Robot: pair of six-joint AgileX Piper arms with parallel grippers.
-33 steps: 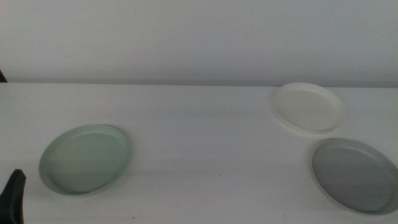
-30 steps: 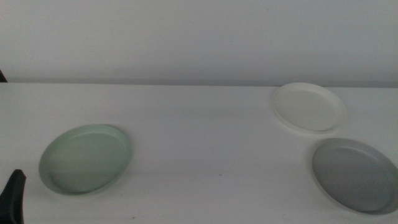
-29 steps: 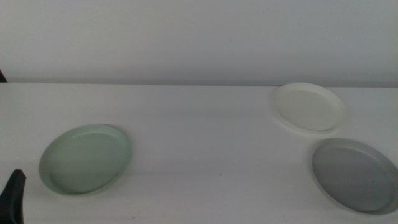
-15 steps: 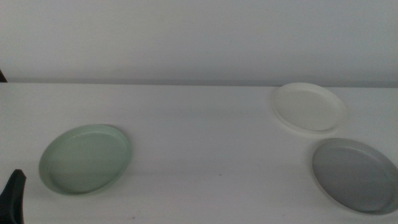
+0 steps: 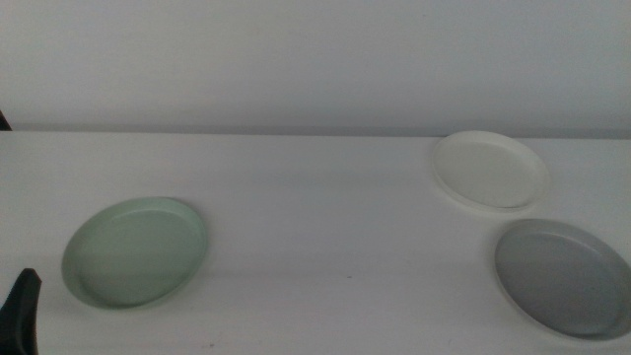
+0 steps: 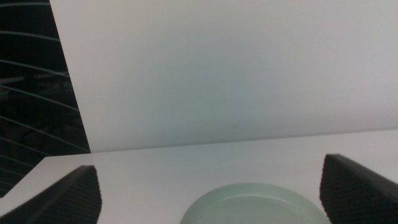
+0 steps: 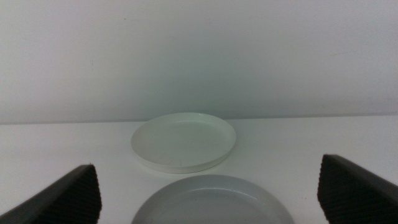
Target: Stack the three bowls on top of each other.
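**Three bowls apart on the table, both grippers spread and holding nothing**

From where I stand, the white table (image 5: 315, 207) carries three shallow round bowls, each lying flat and none touching another. The pale mint green bowl with a low rim (image 5: 135, 251) sits alone on the left side, well apart from the other two. On the right, the cream-white plate-like bowl (image 5: 491, 170) lies farther back, near the wall, and the grey bowl of the same low shape (image 5: 562, 277) lies just in front of it, close but with a strip of bare table between their rims.

The left gripper (image 6: 211, 193) faces the mint green bowl (image 6: 255, 204), its two dark jaws spread wide with the bowl's rim showing between them. In the middle view only a dark sliver of it (image 5: 22, 311) shows at the bottom left corner, probably one jaw, though too little shows to be sure.

The right gripper (image 7: 208, 193) faces the grey bowl (image 7: 211, 200) with the cream-white bowl (image 7: 184, 149) behind it. Its jaws are likewise spread far apart, gripping nothing.
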